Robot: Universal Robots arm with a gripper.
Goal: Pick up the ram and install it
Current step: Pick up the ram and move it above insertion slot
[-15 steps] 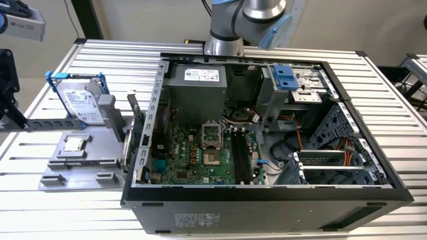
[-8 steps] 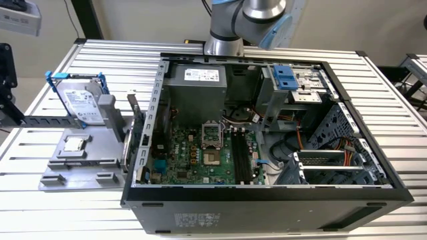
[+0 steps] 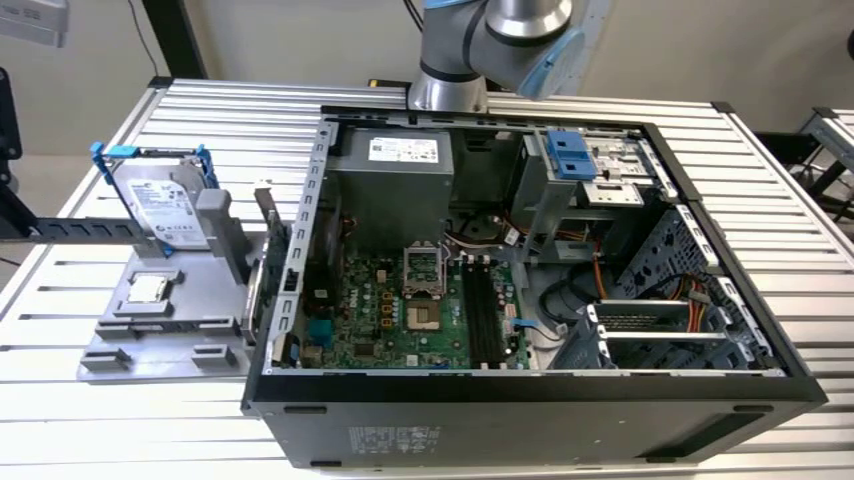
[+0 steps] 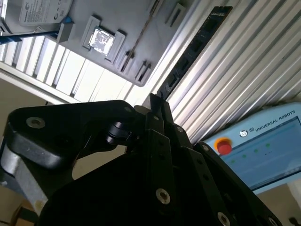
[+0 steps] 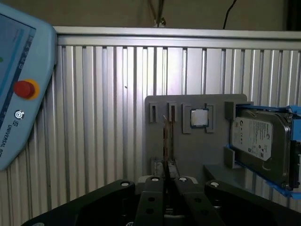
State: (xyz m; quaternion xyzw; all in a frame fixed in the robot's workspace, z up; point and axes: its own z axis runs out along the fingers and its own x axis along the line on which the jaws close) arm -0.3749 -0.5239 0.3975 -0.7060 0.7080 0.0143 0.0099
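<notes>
Ram (image 5: 165,141) stood on edge in the holder (image 5: 188,146), well ahead of your claw (image 5: 164,179), long axis in line with its 2 pinched-together fingers, which hold another ram.

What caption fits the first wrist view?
The gripper holds the ram edge-on; beyond, a grey fixture with a chip and a hard drive.
</notes>
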